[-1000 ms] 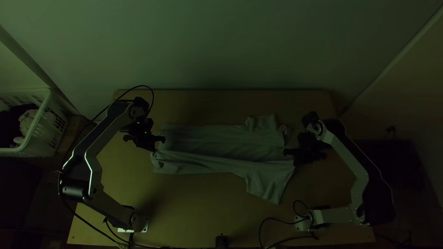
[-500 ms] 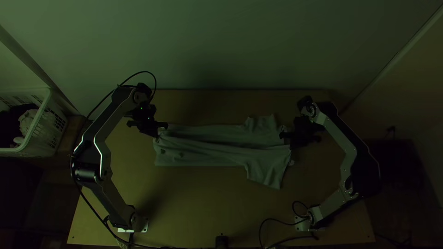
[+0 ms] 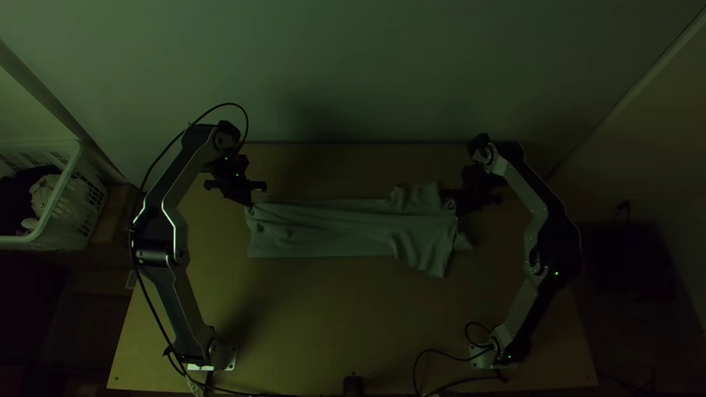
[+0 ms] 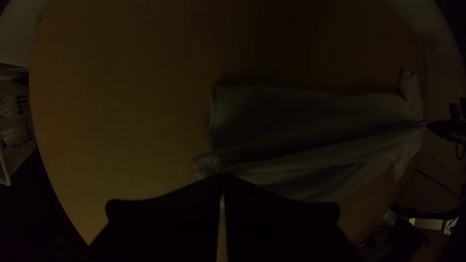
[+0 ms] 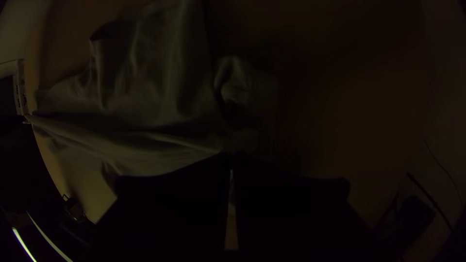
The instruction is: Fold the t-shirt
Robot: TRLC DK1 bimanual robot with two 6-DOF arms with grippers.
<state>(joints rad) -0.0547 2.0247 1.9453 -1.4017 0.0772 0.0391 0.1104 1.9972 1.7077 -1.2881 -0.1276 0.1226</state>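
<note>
In the top view the grey-green t-shirt [image 3: 331,228] lies lengthwise across the table, folded over on itself, sleeves toward the right. At its hem end, on the left, my left gripper [image 3: 250,204] is shut on the cloth; my right gripper [image 3: 450,206] is shut on the shoulder end. The left wrist view has the left gripper [image 4: 222,178] pinching a gathered hem corner, with the shirt [image 4: 310,126] stretching away in long creases. In the right wrist view the right gripper [image 5: 231,157] holds the shirt [image 5: 145,92] by an edge, a pulled crease running from it.
A white laundry basket [image 3: 55,213] with cloth inside stands left of the wooden table [image 3: 309,323]. A small black object [image 3: 353,384] sits at the near edge, and black cables [image 3: 441,353] lie near the right arm's base.
Both grippers have moved up the picture, toward the far edge, with the cloth they hold. The shirt's near side has followed, so the shirt now lies narrower.
</note>
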